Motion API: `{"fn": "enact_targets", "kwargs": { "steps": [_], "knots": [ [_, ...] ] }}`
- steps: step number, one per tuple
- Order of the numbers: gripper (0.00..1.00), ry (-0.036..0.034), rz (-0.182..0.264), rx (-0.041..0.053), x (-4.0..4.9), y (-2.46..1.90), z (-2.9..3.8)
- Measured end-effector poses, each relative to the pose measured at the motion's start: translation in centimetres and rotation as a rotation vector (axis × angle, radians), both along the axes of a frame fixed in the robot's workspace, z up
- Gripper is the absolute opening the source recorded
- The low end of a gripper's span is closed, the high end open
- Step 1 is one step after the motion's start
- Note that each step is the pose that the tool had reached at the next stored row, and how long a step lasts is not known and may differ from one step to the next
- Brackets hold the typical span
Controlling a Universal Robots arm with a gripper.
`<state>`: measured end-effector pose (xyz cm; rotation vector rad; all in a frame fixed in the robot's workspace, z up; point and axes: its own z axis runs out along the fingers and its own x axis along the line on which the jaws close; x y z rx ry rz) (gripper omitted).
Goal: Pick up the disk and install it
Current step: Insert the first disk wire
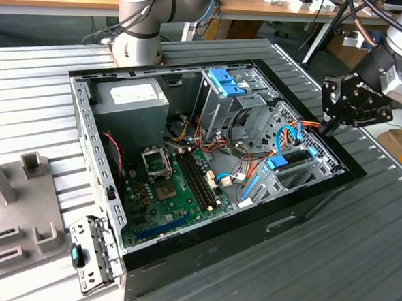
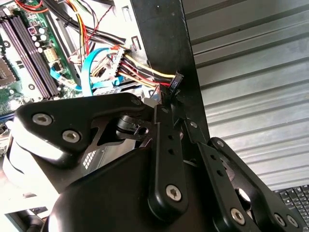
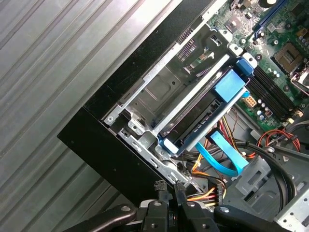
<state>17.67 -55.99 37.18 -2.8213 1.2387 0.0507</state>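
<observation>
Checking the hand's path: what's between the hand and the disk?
In the first wrist view, coloured wires and a light-blue flat cable lie between the hand and the disk.

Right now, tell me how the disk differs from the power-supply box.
The disk is slim and dark, with light-blue rails along its edges; the power-supply box is bulkier, grey, with a white sticker. The disk sits in a metal bay at the exterior view's right end of the case; the power-supply box fills the far left corner. Both are inside the open case.
</observation>
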Motion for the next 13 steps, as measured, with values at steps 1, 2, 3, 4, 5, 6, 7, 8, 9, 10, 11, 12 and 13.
{"fn": "enact_targets", "kwargs": {
  "steps": [1,2,3,4,5,6,7,8,9,10,11,12,13],
  "knots": [
    [0.17,0.0,0.0,0.0004,0.0,0.0,0.19],
    [0.17,0.0,0.0,0.0005,0.0,0.0,0.39],
    [0.17,-0.0001,0.0,0.0007,0.0,0.0,0.44],
    [0.17,0.0,0.0,0.0008,0.0,0.0,0.44],
    [0.17,-0.0001,0.0,0.0008,0.0,0.0,0.44],
    [0.17,-0.0001,0.0,0.0006,0.0,0.0,0.46],
    [0.17,-0.0001,0.0,0.0005,0.0,0.0,0.47],
    [0.17,-0.0001,0.0,0.0005,0.0,0.0,0.47],
    [0.17,-0.0001,0.0,0.0006,0.0,0.0,0.47],
    [0.17,-0.0001,0.0,0.0005,0.0,0.0,0.48],
    [0.17,-0.0001,0.0,0.0005,0.0,0.0,0.48],
    [0.16,-0.0001,0.0,0.0005,0.0,0.0,0.48],
    [0.16,-0.0001,0.0,0.0005,0.0,0.0,0.49]
  ]
}}
